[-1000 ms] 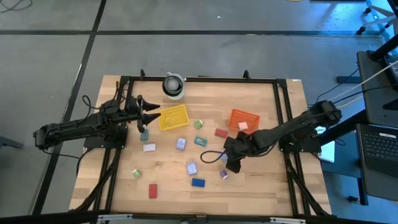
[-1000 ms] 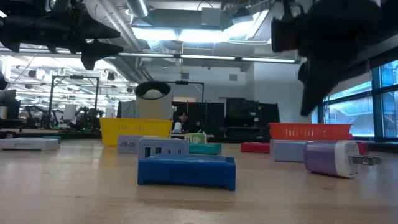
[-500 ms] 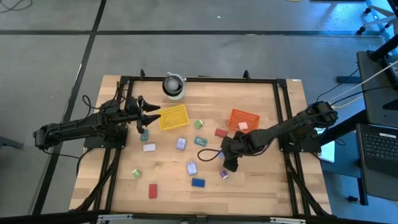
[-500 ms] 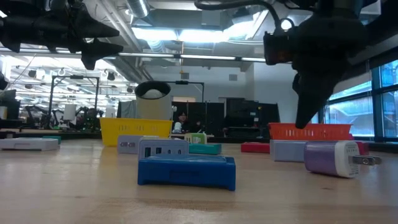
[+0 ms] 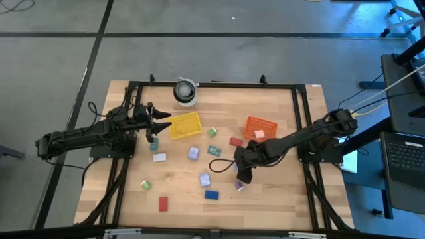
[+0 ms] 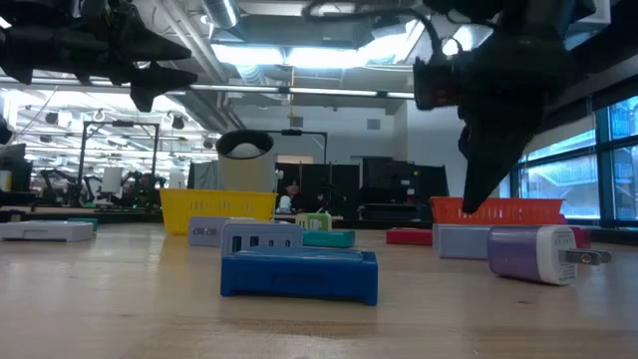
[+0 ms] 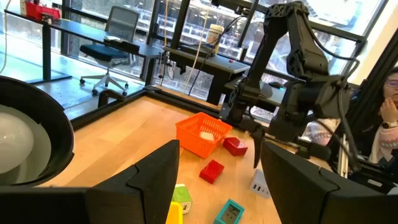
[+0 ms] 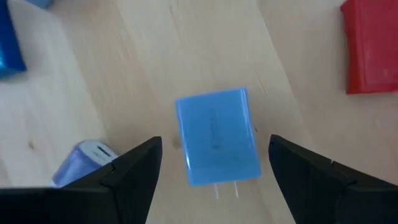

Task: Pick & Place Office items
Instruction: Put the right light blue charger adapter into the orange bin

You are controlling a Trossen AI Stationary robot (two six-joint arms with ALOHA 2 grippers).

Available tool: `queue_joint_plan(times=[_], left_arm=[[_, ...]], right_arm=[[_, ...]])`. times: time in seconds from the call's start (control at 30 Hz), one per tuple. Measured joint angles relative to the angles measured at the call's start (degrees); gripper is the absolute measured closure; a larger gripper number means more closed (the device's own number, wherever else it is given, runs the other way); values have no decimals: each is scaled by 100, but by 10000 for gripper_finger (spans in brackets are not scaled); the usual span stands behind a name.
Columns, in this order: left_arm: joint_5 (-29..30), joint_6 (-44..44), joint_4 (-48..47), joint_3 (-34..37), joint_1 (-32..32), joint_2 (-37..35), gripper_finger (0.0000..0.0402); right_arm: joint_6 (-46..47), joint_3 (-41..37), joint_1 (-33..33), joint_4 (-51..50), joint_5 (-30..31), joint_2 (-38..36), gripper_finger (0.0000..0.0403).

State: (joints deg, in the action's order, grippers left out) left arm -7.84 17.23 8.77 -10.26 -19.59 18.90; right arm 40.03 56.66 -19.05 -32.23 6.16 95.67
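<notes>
Over my wooden table (image 5: 265, 199), the right wrist camera shows a light blue charger (image 8: 217, 135) with two prongs lying flat, centred between my right gripper's (image 8: 214, 165) spread, empty fingers; overhead, the arm hides it. A lavender charger (image 8: 81, 163) lies just beside one finger, a red block (image 8: 372, 53) beyond the other. My left gripper (image 5: 154, 121) hovers parted, empty, beside the yellow basket (image 5: 184, 125).

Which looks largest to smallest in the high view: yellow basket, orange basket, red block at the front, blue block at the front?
1. Yellow basket
2. Orange basket, only slightly smaller
3. Blue block and red block: too alike to rank
</notes>
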Motion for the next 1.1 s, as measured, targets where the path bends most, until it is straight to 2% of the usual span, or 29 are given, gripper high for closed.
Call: queue_joint_plan(times=[0.17, 0.4, 0.83, 0.97, 1.1], left_arm=[[0, -1, -2, 0, -1, 2, 179], [0, 0, -4, 0, -2, 0, 179], [-68, -28, -2, 0, -1, 2, 179], [-68, -44, -2, 0, 0, 2, 179], [-68, -44, -2, 0, 0, 1, 179]], right_arm=[[-13, 2, 0, 126, -165, 243, 108], [-17, 2, 28, 158, -86, 249, 108], [-22, 9, 24, 234, -164, 729, 108], [-87, 7, 26, 226, -141, 733, 126], [-150, 2, 26, 202, -83, 740, 168]])
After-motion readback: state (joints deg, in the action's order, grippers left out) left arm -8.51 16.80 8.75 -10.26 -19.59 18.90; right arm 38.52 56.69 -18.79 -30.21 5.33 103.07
